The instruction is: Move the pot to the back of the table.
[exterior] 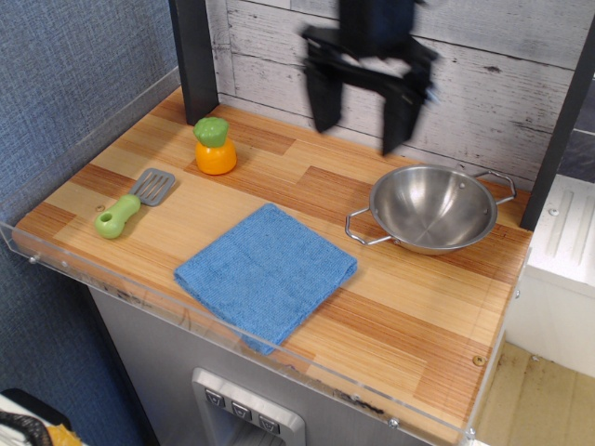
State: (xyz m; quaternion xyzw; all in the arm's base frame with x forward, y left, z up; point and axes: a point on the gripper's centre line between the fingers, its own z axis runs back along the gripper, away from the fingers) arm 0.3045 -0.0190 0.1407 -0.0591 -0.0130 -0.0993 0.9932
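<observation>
The shiny steel pot (433, 208) with two wire loop handles stands upright at the right side of the wooden table (307, 186), close to the back wall. My black gripper (363, 104) hangs in the air above the table's back middle, to the left of and above the pot, blurred by motion. Its two fingers (325, 93) are spread apart and hold nothing.
A blue cloth (267, 270) lies at the front middle. An orange toy with a green top (214, 146) stands at the back left. A green-handled spatula (133, 203) lies at the left. A dark post (195, 56) stands at the back left corner. A clear acrylic edge (186, 316) runs along the front.
</observation>
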